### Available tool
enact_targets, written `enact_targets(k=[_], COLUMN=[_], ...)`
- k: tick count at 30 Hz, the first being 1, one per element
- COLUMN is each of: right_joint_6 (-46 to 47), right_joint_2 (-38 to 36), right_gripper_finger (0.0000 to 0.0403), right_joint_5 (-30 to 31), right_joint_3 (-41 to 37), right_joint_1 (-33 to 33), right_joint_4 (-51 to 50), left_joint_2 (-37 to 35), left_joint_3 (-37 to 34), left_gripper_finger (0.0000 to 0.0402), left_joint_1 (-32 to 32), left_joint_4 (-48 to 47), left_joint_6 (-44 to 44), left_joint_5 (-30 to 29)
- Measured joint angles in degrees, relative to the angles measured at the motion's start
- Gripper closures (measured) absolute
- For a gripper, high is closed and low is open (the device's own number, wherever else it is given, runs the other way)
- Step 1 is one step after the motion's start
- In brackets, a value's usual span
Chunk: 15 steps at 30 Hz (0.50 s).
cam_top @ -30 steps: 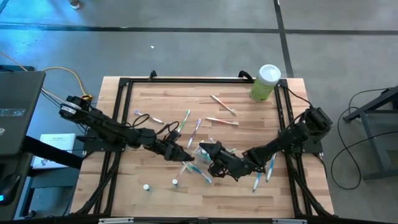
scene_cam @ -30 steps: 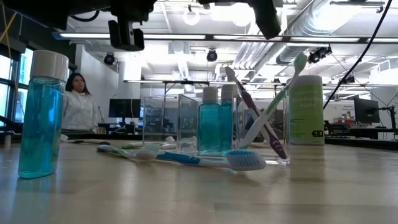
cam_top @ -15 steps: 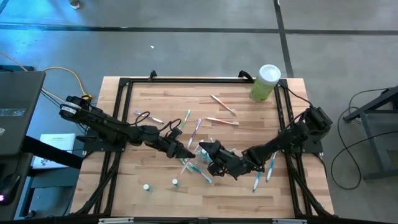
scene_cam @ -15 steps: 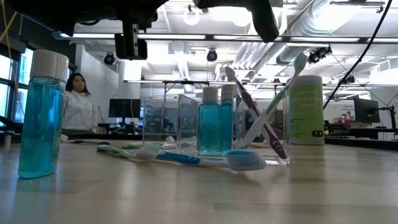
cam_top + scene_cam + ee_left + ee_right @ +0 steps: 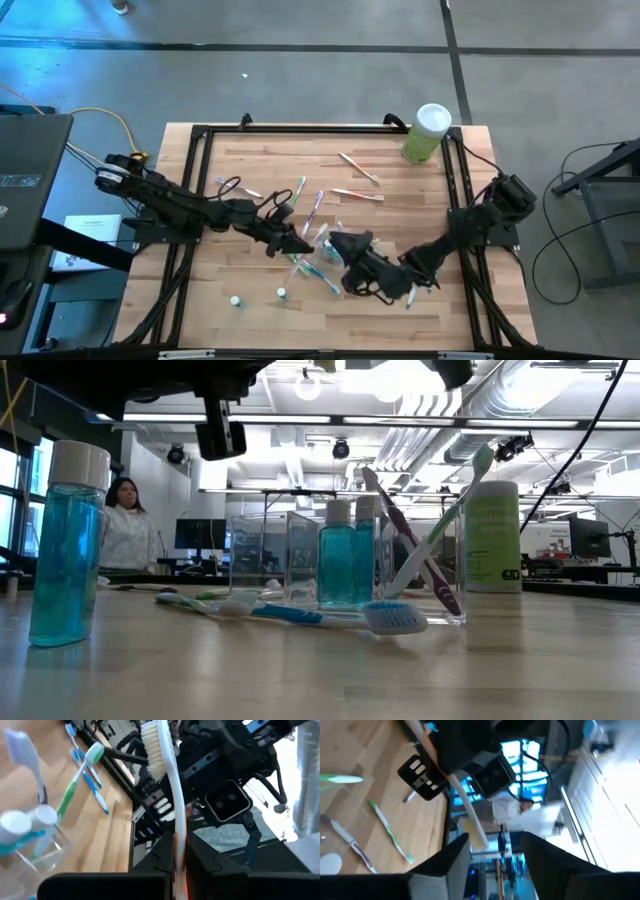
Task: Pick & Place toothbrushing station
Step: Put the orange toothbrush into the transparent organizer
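We pinch a white-bristled toothbrush in our left tool; right tool spread, empty; many brushes remain scattered mid-table.

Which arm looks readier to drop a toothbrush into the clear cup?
The left. Its gripper is shut on a white toothbrush beside the clear cup. The right gripper stands open and empty.

Two dark jointed arms, looped black cables
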Motion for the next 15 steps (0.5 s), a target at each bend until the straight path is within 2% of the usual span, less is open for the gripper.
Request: enact_targets(k=[5, 8, 12, 15], right_joint_6=[8.30, 12.90, 23.68, 35.32], right_joint_2=[-0.63, -1.82, -5.57, -9.53], right_gripper_finger=[0.0207, 0.0208, 0.0213, 0.0215], right_joint_5=[6.35, 9.61, 13.53, 13.66], right_joint_3=[-0.20, -0.98, -3.36, -6.10], right_joint_1=[2.10, 2.98, 4.66, 6.41], right_joint_4=[-1.13, -3.39, -9.34, -15.51], left_joint_2=[-2.26, -5.20, -9.68, -12.00], left_joint_3=[0.00, -0.01, -0.02, -0.02], left_gripper_finger=[0.0387, 0.0387, 0.0387, 0.0387], left_joint_1=[2.59, 4.45, 6.37, 7.18], left_joint_4=[-1.30, -6.06, -13.13, -15.55], left_joint_6=[6.56, 10.88, 18.25, 24.96], left_joint_5=[1.75, 1.64, -2.29, -4.80])
